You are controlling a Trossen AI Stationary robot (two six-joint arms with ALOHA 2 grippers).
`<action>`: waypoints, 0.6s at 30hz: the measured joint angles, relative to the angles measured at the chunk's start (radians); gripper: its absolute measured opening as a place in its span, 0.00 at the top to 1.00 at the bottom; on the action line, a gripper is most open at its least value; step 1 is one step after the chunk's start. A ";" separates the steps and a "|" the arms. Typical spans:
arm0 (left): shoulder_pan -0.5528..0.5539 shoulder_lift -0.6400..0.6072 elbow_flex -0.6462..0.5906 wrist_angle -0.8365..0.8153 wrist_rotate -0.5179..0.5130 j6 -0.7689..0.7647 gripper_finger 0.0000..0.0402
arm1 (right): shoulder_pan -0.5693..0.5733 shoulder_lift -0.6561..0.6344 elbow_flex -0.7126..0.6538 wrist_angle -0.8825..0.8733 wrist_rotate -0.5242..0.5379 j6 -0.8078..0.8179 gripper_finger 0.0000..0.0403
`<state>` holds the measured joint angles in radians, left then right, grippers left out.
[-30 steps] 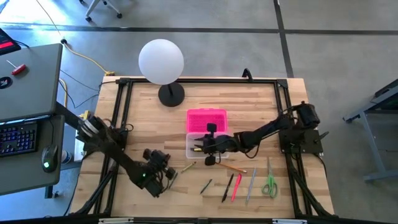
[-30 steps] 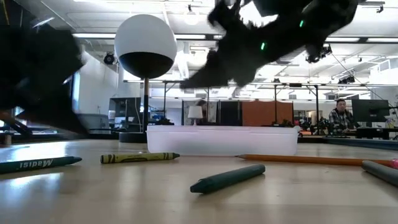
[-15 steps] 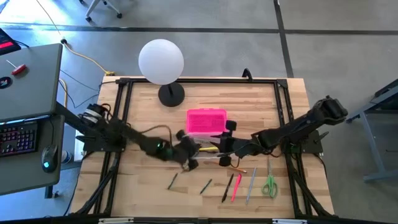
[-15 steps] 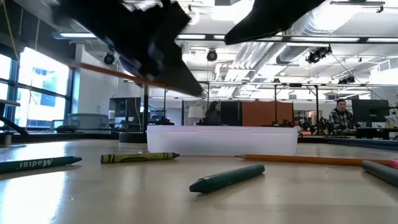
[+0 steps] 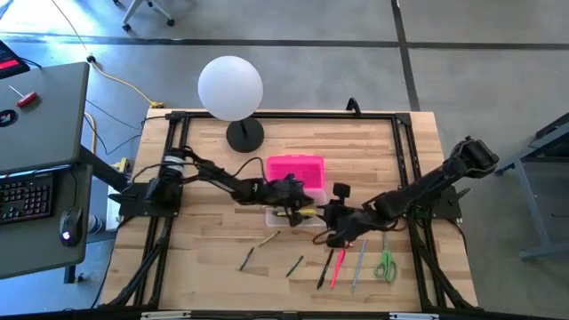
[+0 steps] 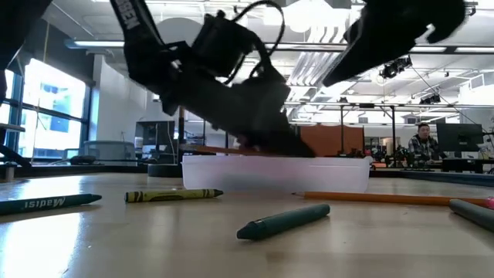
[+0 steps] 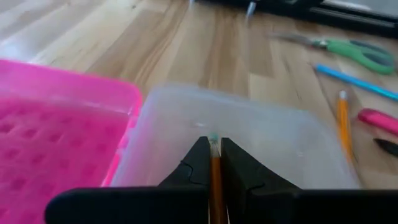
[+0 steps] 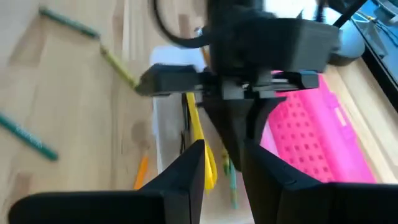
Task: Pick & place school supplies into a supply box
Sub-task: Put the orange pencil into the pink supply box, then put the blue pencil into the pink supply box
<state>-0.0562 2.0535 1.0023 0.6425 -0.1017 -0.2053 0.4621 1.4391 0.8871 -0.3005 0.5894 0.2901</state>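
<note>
The left gripper (image 7: 211,163) hangs over the clear box (image 5: 298,213) at the middle of the worktop (image 5: 373,151), its fingers (image 7: 194,163) pinched nearly together on an orange pencil (image 7: 215,177) that points out between the tips. The pink lid (image 5: 295,172) lies touching the box at its 12 o'clock side. The right gripper (image 8: 222,163) hovers just off the box's 4 o'clock corner, fingers a narrow gap apart and holding nothing. Yellow pencils (image 8: 198,134) lie inside the box. Pens (image 5: 338,266) and scissors (image 5: 385,264) rest on the worktop toward 5 o'clock.
</note>
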 joint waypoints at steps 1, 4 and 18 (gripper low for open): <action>0.002 0.010 0.019 -0.007 0.006 0.000 0.87 | 0.009 0.000 0.000 -0.009 -0.001 0.001 0.79; 0.007 0.045 0.094 -0.034 0.015 0.025 0.84 | 0.030 0.000 0.000 -0.022 -0.001 0.015 0.79; 0.004 0.113 0.294 -0.336 0.048 0.096 0.78 | 0.123 0.001 0.000 -0.046 -0.230 0.061 0.79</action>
<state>-0.0521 2.1662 1.2961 0.3066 -0.0536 -0.1089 0.5851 1.4399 0.8871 -0.3466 0.3598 0.3515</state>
